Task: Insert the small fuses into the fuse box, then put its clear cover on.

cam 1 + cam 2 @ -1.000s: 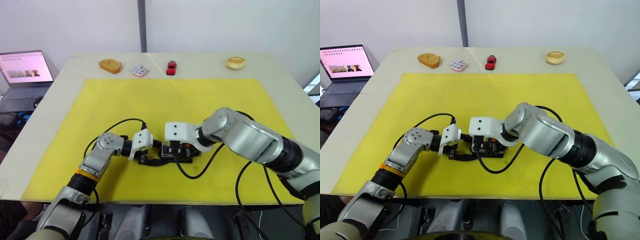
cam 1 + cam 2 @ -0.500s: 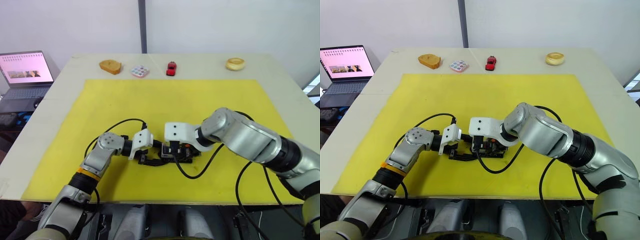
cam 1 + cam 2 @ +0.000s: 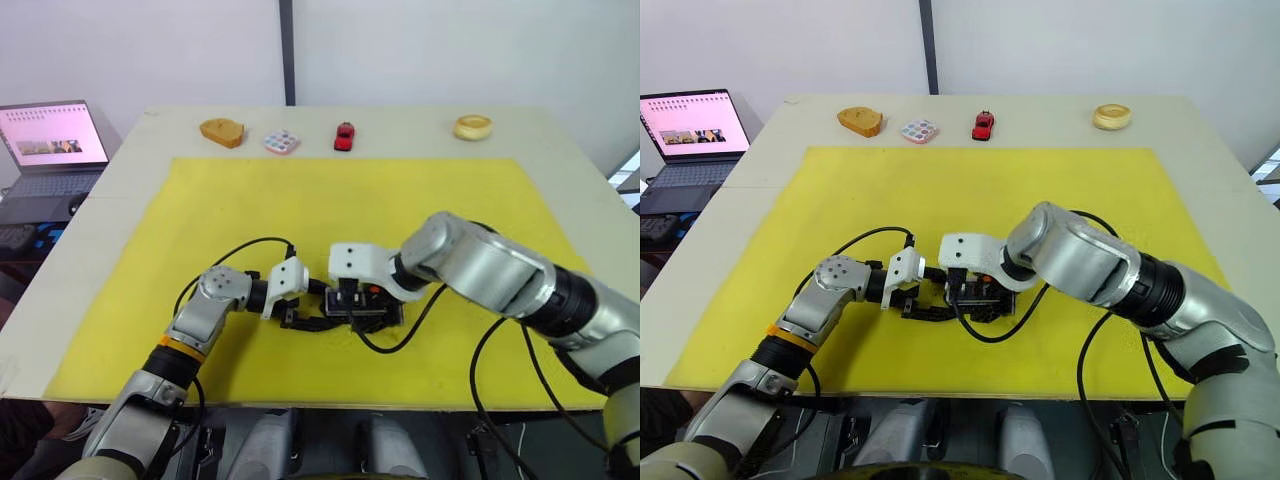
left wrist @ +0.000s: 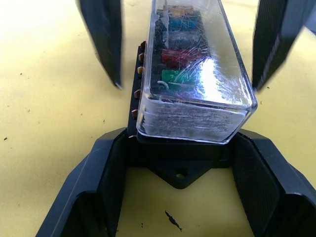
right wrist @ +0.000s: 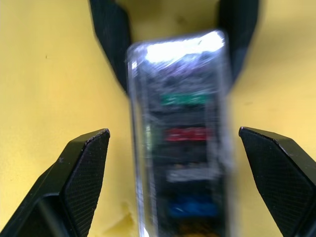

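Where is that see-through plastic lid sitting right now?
The clear plastic cover sits on the black fuse box, over the coloured fuses, on the yellow mat between the left gripper and right gripper.

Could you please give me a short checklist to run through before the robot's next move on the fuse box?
1. Small fuses seated in the fuse box: ok, several colours show in a row.
2. Clear cover on the box: ok.
3. Cover fully latched: cannot tell.
4. Left gripper closed, fingers either side of the box end: ok.
5. Right gripper open, straddling the cover: ok.
6. Box resting on the yellow mat: ok.
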Controlling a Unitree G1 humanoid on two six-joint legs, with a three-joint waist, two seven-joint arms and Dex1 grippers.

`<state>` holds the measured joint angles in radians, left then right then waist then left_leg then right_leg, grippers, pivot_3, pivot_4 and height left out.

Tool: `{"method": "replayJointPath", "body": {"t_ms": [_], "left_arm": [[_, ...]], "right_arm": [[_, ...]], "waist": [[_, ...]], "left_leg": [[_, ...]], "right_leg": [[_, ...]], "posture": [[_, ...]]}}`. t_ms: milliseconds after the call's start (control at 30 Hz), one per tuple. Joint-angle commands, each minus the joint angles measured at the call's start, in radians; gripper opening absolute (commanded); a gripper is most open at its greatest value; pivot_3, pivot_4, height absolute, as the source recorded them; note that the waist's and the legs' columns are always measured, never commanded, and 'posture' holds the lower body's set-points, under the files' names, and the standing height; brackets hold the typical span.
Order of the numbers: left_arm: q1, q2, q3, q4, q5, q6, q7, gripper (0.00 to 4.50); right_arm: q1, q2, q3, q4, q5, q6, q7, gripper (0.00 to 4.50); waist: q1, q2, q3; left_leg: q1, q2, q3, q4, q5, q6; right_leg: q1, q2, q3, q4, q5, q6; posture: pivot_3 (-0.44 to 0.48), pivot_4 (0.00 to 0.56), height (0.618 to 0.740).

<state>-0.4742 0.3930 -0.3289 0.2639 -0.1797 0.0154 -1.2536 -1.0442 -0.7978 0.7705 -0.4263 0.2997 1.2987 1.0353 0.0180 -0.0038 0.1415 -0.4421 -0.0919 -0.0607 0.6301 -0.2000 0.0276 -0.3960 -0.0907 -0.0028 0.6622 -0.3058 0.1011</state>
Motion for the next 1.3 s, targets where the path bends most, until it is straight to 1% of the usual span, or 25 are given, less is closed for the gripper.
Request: {"method": "replayJointPath", "body": {"t_ms": [33,100,167,233,267,333,400,467,500,533,600,700,733,767,900,1300], "left_arm": [[0.019,0.007,-0.023,0.006,0.024,0.028,-0.001,2.54],[0.02,0.018,-0.023,-0.004,0.018,0.042,-0.015,2.54],[0.022,0.027,-0.023,-0.012,0.014,0.053,-0.024,2.54],[0.023,0.039,-0.021,-0.028,0.004,0.077,-0.038,2.54],[0.024,0.046,-0.02,-0.037,-0.003,0.092,-0.046,2.54],[0.027,0.058,-0.018,-0.052,-0.011,0.114,-0.054,2.54],[0.029,0.066,-0.017,-0.061,-0.018,0.127,-0.057,2.54],[0.031,0.076,-0.016,-0.07,-0.022,0.139,-0.06,2.54],[0.032,0.08,-0.016,-0.075,-0.023,0.144,-0.062,2.54],[0.033,0.085,-0.016,-0.079,-0.024,0.147,-0.063,2.54],[0.032,0.09,-0.016,-0.086,-0.026,0.155,-0.063,2.54],[0.034,0.1,-0.016,-0.097,-0.032,0.163,-0.062,2.54],[0.034,0.102,-0.017,-0.1,-0.033,0.165,-0.062,2.54],[0.035,0.103,-0.018,-0.104,-0.033,0.167,-0.06,2.54],[0.037,0.107,-0.017,-0.113,-0.033,0.175,-0.056,2.54],[0.041,0.106,-0.018,-0.115,-0.032,0.175,-0.05,2.54]], "right_arm": [[-0.019,-0.057,-0.096,-0.021,0.035,-0.025,0.044,4.43],[0.001,-0.102,-0.155,-0.041,0.083,-0.029,0.089,4.43],[0.022,-0.119,-0.202,-0.05,0.12,-0.031,0.109,4.43],[0.068,-0.141,-0.29,-0.044,0.174,-0.051,0.141,4.43],[0.094,-0.135,-0.353,-0.029,0.209,-0.061,0.15,4.43],[0.16,-0.064,-0.522,0.014,0.279,-0.095,0.122,4.43],[0.197,-0.019,-0.604,0.03,0.311,-0.119,0.095,4.43],[0.269,0.064,-0.692,0.038,0.339,-0.172,0.037,3.9],[0.302,0.081,-0.702,0.031,0.339,-0.194,0.024,3.63],[0.324,0.09,-0.705,0.023,0.339,-0.207,0.014,3.22],[0.379,0.131,-0.704,0.004,0.343,-0.241,-0.014,2.2],[0.45,0.181,-0.694,-0.002,0.351,-0.283,-0.043,0.54],[0.467,0.189,-0.685,-0.001,0.346,-0.299,-0.048,0.12],[0.483,0.198,-0.678,0.002,0.344,-0.311,-0.053,0.05],[0.528,0.196,-0.636,0.024,0.289,-0.384,-0.076,0.05],[0.539,0.171,-0.617,0.055,0.269,-0.414,-0.085,0.05]], "waist": [[-0.001,0.0,0.0],[-0.003,0.0,0.0],[-0.005,0.0,0.0],[-0.006,0.0,0.0],[-0.006,0.0,0.001],[-0.007,-0.001,0.001],[-0.011,-0.001,0.001],[-0.011,-0.002,0.001],[-0.01,-0.002,0.001],[-0.009,-0.002,0.001],[-0.011,-0.001,0.001],[-0.014,-0.001,0.002],[-0.014,-0.001,0.002],[-0.015,-0.001,0.002],[-0.014,-0.001,0.002],[-0.015,-0.001,0.002]], "left_leg": [[0.0,0.0,0.0,0.0,0.0,0.0],[0.0,0.0,0.0,0.0,0.0,0.0],[0.0,0.0,0.0,-0.001,0.0,0.0],[0.0,0.0,0.0,-0.002,0.0,0.0],[0.0,0.001,0.0,-0.002,0.0,0.0],[-0.001,0.001,0.0,-0.002,0.0,0.001],[-0.001,0.001,0.001,-0.003,0.0,0.001],[-0.001,0.002,0.001,-0.004,0.0,0.001],[-0.001,0.002,0.001,-0.004,0.0,0.001],[-0.001,0.002,0.0,-0.004,0.0,0.001],[-0.001,0.002,0.001,-0.005,0.0,0.0],[-0.001,0.002,0.001,-0.005,0.0,0.0],[-0.001,0.002,0.001,-0.005,0.0,0.0],[-0.001,0.002,0.001,-0.005,0.0,0.0],[-0.001,0.002,0.001,-0.005,0.0,0.0],[-0.001,0.002,0.001,-0.005,0.0,0.0]], "right_leg": [[0.0,0.0,0.0,0.0,0.0,0.0],[0.0,0.0,0.0,-0.001,0.0,0.0],[0.0,0.0,0.0,-0.001,0.0,0.0],[0.0,0.0,0.0,-0.002,0.0,0.0],[0.0,0.0,0.0,-0.002,0.0,0.0],[0.002,0.0,0.0,-0.002,0.0,0.0],[0.003,0.0,0.0,-0.002,0.0,0.001],[0.002,0.0,0.0,-0.001,0.0,0.001],[0.002,0.001,0.0,-0.001,0.0,0.001],[0.002,0.001,0.0,-0.001,0.0,0.001],[0.002,0.001,0.0,-0.001,0.0,0.001],[0.001,0.001,0.0,-0.001,0.0,0.001],[0.001,0.001,0.0,-0.001,0.0,0.001],[0.001,0.001,0.0,-0.001,0.0,0.001],[0.001,0.001,0.0,-0.001,0.0,0.001],[0.001,0.001,0.0,-0.001,0.0,0.001]], "posture": [[0.0,0.15,0.74],[0.0,0.15,0.74],[0.0,0.15,0.74],[0.0,0.15,0.74],[0.0,0.15,0.74],[0.0,0.15,0.74],[0.0,0.15,0.74],[0.0,0.15,0.74],[0.0,0.15,0.74],[0.0,0.15,0.74],[0.0,0.15,0.74],[0.0,0.15,0.74],[0.0,0.15,0.74],[0.0,0.15,0.74],[0.0,0.15,0.74],[0.0,0.15,0.74]]}}
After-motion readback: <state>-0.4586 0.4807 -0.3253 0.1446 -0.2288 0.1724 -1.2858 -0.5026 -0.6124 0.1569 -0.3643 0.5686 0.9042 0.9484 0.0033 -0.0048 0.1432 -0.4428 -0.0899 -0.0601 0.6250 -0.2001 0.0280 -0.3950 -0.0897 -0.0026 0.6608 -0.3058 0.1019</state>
